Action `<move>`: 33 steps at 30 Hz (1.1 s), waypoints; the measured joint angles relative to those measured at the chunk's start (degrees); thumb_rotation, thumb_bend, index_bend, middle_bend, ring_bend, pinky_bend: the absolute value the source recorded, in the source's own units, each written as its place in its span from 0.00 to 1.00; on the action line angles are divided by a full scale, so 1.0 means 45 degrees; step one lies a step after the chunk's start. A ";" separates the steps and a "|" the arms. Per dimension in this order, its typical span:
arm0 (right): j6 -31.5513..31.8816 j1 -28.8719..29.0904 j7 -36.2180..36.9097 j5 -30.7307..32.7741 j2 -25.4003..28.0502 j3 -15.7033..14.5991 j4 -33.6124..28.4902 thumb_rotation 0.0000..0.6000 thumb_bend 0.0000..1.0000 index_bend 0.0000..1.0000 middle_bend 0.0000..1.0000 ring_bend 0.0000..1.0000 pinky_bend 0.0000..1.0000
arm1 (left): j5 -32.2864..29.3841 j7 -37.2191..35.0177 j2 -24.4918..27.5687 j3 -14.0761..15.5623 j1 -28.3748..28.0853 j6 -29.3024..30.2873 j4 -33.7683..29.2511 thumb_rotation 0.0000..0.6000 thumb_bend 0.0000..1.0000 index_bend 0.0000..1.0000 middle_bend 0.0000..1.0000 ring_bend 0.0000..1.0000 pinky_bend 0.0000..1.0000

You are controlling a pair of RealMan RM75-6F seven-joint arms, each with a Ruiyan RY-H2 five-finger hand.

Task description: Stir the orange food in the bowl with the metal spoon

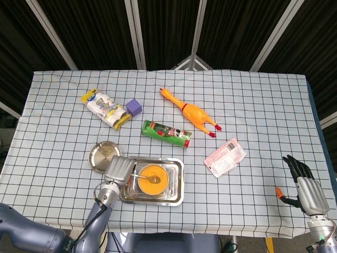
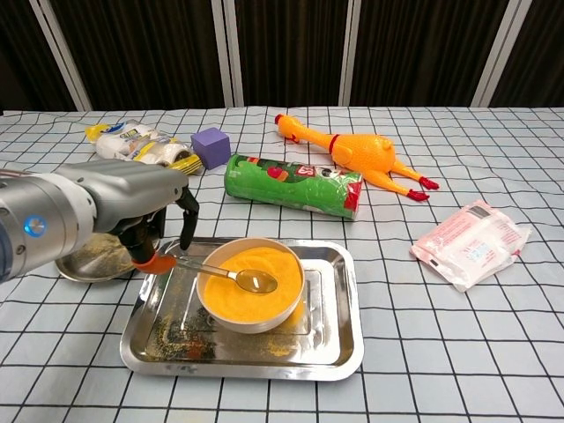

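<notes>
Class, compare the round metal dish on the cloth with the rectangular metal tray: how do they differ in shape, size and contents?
The dish is round; the tray is rectangular with rounded corners. The dish is smaller than the tray. The dish holds only a scatter of crumbs, while the tray carries the bowl of orange food with the spoon in it. The left hand partly hides the dish in the chest view; the tray shows almost whole. Both are shiny metal, lying flat, side by side.

No text is legible anywhere. The green cylindrical snack can (image 2: pixel 293 186) bears printing too blurred to read.
</notes>
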 measured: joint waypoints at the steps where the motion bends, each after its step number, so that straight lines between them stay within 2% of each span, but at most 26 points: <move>1: -0.0005 0.0002 -0.0005 0.0002 0.0001 -0.0001 -0.0004 1.00 0.40 0.00 0.00 0.00 0.00 | -0.0027 -0.0001 -0.0016 0.0002 -0.0019 -0.0005 0.0013 1.00 0.51 0.46 1.00 1.00 1.00; 33: 0.0010 0.0000 0.0040 -0.0009 0.0018 -0.0003 -0.0014 1.00 0.40 0.00 0.00 0.00 0.00 | -0.0109 -0.0131 -0.0897 0.0257 -0.0377 0.0153 0.0698 1.00 0.52 0.48 1.00 1.00 1.00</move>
